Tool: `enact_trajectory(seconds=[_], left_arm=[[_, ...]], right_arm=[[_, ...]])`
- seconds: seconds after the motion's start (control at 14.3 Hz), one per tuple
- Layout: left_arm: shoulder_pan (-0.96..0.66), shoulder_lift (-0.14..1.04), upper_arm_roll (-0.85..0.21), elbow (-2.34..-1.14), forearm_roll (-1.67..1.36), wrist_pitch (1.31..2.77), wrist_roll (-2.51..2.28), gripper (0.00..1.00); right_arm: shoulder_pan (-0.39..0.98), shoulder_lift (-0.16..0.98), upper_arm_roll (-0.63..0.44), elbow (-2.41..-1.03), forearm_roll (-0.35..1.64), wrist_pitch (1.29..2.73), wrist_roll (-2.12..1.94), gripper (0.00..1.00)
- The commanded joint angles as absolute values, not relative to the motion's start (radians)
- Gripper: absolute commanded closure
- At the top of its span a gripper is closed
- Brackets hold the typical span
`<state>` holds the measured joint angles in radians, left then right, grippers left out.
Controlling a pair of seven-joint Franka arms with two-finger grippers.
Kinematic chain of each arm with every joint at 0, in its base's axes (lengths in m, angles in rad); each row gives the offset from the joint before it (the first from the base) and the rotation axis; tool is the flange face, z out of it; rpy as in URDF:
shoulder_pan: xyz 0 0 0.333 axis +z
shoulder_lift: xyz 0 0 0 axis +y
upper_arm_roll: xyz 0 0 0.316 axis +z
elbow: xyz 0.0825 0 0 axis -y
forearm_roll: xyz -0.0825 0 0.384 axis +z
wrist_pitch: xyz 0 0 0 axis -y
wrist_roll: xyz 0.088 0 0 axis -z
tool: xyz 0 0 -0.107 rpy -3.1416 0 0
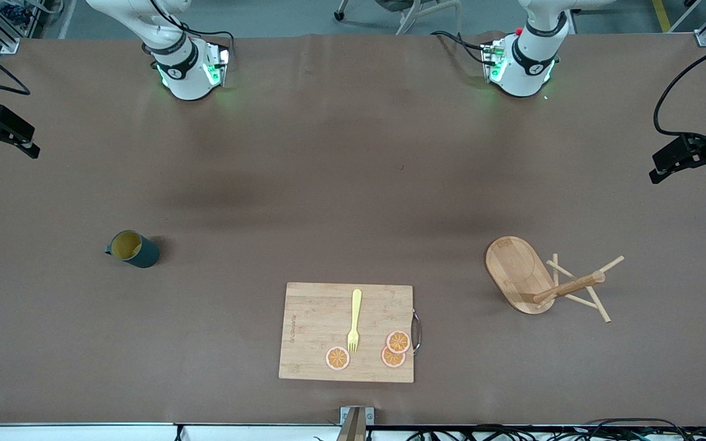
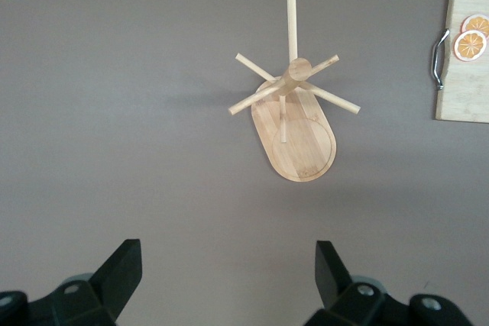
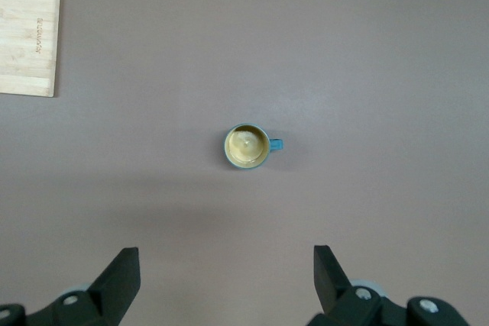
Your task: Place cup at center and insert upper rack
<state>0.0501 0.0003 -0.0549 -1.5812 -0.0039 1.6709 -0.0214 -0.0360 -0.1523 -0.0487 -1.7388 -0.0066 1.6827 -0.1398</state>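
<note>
Your left gripper (image 2: 225,284) hangs high over the upper rack (image 1: 527,278), jaws apart. Your right gripper (image 3: 225,284) hangs w/ jaws apart above the cup (image 1: 133,248), its handle at 9 o'clock in the front view.

A rectangular bamboo cutting board (image 1: 328,331) with a metal side handle (image 1: 416,331) lies on the brown table (image 1: 353,184). On it rest a yellow plastic fork (image 1: 355,320) and three orange slices (image 1: 394,349).

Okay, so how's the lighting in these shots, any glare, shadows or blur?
Front view: even light, green glow at both arm bases, soft shadows beside the cup and mug tree. Left wrist view: mug tree sharp, open left end effector dark. Right wrist view: cup crisp, open right end effector dark; no glare.
</note>
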Motion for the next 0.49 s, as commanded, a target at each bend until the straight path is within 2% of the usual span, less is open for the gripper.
enact_trajectory(seconds=[0.0, 0.42], left_arm=[[0.055, -0.008, -0.058, -1.585, -0.021, 1.654, -0.014, 0.0], [0.052, -0.005, -0.06, -1.577, -0.025, 1.649, -0.017, 0.0]], right_arm=[[-0.052, -0.152, -0.04, -1.732, -0.008, 1.672, -0.155, 0.0], [-0.049, -0.147, -0.04, -1.733, -0.006, 1.669, -0.153, 0.0]])
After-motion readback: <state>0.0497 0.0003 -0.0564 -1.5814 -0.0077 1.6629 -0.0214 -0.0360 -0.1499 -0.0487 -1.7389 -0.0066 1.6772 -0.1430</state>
